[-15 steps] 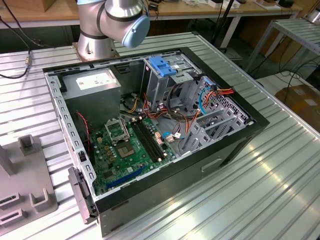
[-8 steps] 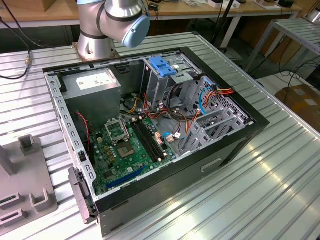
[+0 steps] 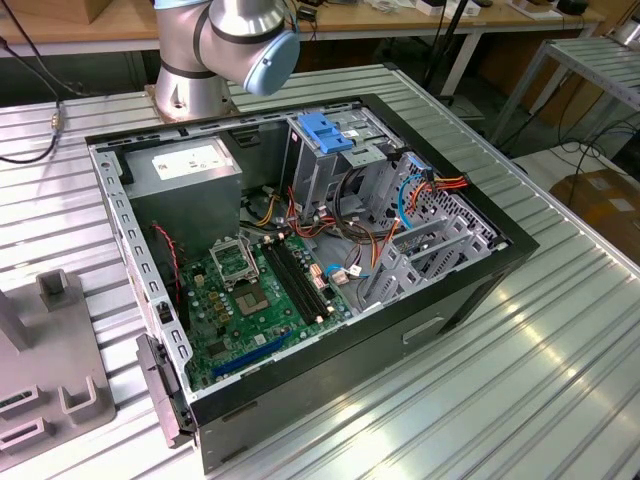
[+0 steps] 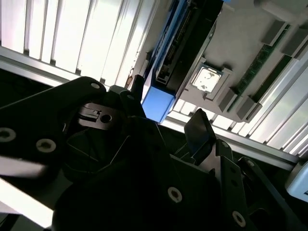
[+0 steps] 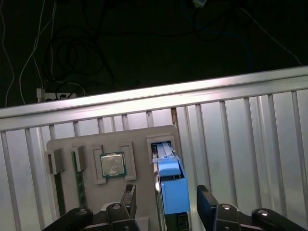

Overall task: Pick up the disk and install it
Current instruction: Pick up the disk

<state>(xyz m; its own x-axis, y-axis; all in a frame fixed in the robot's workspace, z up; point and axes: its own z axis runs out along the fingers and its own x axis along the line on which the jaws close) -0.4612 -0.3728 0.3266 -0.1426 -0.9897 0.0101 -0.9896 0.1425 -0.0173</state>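
Black gripper (image 5: pixel 166 201) splayed astride blue-railed disk (image 5: pixel 172 187) slotted in grey holder (image 5: pixel 139 136)

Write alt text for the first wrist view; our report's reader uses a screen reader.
The gripper has its black fingers open on either side of the blue-railed dark metal disk, which sits edge-up in a slot of a grey fixture plate on a ribbed aluminium table.

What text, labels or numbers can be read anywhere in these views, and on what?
None can be read.
White sticker on the power supply: print too small.
Chip in the grey holder: markings too faint.
The disk, blue rail: plain, no print.
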